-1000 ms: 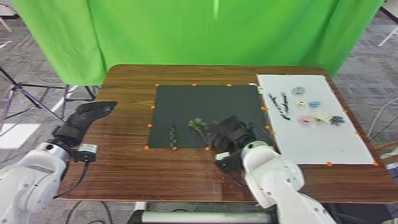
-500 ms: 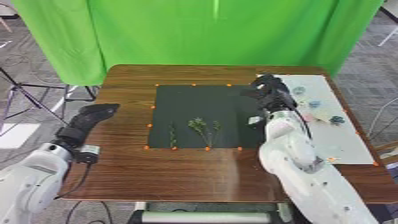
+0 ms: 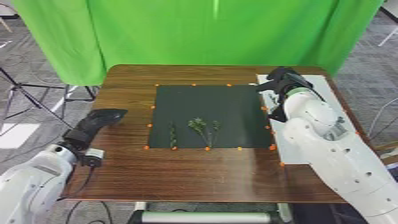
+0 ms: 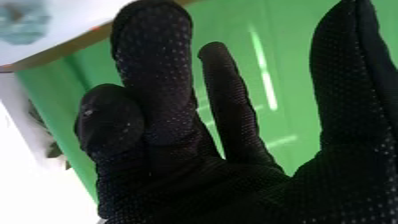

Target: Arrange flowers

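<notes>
A: Hand state, quick?

B: Black fabric-gloved right hand (image 3: 286,80): fingers spread, nothing pinched, at the white rectangular sheet's (image 3: 289,150) far end. Black fabric-gloved left hand (image 3: 105,117): fingers straight, empty, beside the flat black sheet (image 3: 200,100), over the brown wooden tabletop (image 3: 195,175).

A: Task things?

B: Pale blue ruffled flower (image 4: 25,22) on the white sheet, right wrist view. Thin straight green stem (image 3: 173,135) and a branching leafy green stem (image 3: 201,126) lying on the black sheet, near edge. Stems apart, no blossom on them.

A: Step?

B: Probably fetching a flower. Can't tell which one it's after.

A: Do it well how?

B: Line up thumb and one fingertip either side of the piece before going down. Come in low and slow, other fingers kept clear so they don't sweep neighbours. Pinch light, at the base; petals look easy to crush or slide. Check it's held, lift straight up, then cross.

A: Placing?

B: Set it at a stem's leafy tip, release by opening a little, back off upward. Main risk: glove dragging the stems. Arrangement looks early, mostly greenery.
</notes>
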Robot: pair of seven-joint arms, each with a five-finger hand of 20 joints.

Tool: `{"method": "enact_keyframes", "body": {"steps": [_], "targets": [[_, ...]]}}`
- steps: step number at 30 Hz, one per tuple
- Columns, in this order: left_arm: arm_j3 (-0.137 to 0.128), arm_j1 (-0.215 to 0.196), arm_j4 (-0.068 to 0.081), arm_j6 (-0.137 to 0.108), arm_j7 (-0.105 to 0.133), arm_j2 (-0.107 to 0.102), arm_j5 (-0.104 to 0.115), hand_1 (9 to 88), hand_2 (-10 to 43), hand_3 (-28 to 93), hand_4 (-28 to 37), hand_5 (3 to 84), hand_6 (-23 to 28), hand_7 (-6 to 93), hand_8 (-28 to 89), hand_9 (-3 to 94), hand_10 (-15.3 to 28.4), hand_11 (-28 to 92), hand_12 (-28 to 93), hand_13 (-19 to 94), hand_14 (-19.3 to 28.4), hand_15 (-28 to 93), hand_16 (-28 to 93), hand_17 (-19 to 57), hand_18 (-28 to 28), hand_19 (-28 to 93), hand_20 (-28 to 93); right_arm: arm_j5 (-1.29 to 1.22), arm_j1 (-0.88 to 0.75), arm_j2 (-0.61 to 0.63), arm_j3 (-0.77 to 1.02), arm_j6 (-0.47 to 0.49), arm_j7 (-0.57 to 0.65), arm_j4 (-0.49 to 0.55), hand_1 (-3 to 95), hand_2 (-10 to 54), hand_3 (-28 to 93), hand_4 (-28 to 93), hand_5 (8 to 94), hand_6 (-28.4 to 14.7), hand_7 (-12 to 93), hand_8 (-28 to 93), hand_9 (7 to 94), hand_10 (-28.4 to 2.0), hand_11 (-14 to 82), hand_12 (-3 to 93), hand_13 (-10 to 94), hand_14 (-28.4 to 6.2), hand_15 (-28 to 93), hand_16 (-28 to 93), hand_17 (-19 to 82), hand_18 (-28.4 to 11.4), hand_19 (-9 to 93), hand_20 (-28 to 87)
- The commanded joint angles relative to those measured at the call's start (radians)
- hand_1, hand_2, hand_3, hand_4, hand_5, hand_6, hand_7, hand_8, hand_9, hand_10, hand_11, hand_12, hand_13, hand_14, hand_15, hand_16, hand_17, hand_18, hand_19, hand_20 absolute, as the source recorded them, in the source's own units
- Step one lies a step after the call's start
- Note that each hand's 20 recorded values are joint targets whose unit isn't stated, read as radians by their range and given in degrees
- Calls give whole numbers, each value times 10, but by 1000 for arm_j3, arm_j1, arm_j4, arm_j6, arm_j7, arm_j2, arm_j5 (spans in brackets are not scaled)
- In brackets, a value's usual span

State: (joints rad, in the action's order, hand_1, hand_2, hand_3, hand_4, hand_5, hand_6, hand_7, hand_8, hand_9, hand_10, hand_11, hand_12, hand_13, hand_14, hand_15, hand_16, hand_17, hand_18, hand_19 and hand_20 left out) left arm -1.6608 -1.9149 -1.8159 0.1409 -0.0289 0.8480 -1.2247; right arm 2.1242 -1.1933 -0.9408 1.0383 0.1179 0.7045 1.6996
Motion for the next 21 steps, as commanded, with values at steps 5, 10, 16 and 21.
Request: {"method": "enact_keyframes", "body": {"steps": [5, 10, 16, 21], "targets": [[90, -41, -14, -428, 326, 12, 53, 292, 6, 652, -202, 460, 56, 153, -72, 412, 134, 201, 100, 320, 149, 81, -5, 32, 88, 34, 109, 14, -135, 54, 62, 21, 47, -34, 325, -95, 535, -120, 503, -18, 83, -50, 500, -204, 63, 160, 863, -70, 450, 295, 620, -98, 904, 338], [77, -44, -24, -507, 385, 19, 143, 290, 2, 663, -210, 466, 52, 169, -82, 417, 134, 210, 96, 328, 146, 85, -10, 53, 85, 43, 117, 9, -179, 49, 82, 13, 49, -39, 326, -95, 535, -117, 504, -18, 85, -50, 508, -202, 65, 160, 870, -66, 449, 294, 620, -98, 904, 337], [64, -55, -26, -492, 370, 25, 149, 285, 2, 672, -214, 464, 51, 173, -87, 417, 133, 213, 93, 330, 147, 88, -12, 57, 83, 40, 123, 5, -215, 42, 81, -14, 51, -43, 340, -95, 547, -115, 506, -16, 90, -51, 522, -197, 69, 162, 875, -61, 456, 299, 622, -96, 904, 337], [65, -58, -27, -478, 359, 34, 147, 284, 2, 673, -216, 463, 51, 173, -87, 416, 133, 214, 92, 332, 147, 89, -12, 55, 84, 38, 124, 28, -245, 32, 56, -112, 42, -56, 421, -95, 578, -136, 554, -9, 123, -61, 612, -182, 87, 179, 884, -51, 497, 302, 631, -95, 924, 360]]}}
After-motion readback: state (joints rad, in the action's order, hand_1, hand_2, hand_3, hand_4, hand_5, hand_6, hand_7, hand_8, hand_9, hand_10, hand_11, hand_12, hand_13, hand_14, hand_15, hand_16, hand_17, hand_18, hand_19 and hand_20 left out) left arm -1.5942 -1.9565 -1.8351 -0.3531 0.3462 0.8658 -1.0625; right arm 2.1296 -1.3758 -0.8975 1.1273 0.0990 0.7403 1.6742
